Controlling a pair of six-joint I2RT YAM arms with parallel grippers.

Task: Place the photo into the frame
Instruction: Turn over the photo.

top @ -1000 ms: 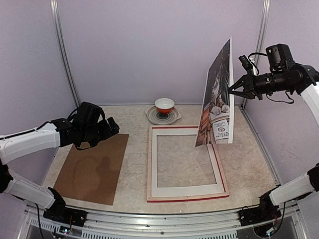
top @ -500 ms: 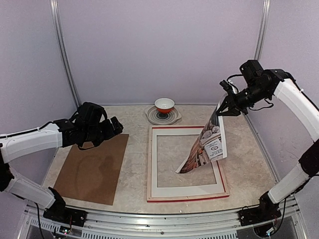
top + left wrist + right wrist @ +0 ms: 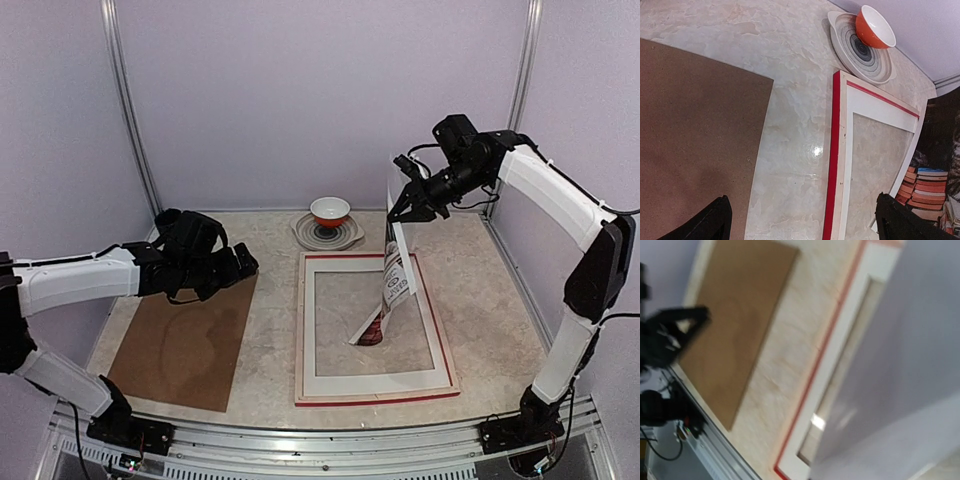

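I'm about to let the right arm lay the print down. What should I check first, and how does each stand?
1. Right pincer clamped on top edge of the photo: ok.
2. Photo's lower corner inside the frame opening: ok.
3. Photo lying flat: not ok, steep and curled.
4. Left pincer open, over the backing board, clear of the frame: ok.
5. Bowl apart from the frame: ok.
6. Photo squared with the opening: cannot tell.

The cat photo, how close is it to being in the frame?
Done: the photo is lifted, pinched at its top by the right gripper. In hand: its lower corner dips into the frame, which lies flat. Left: lay it flat and let go.
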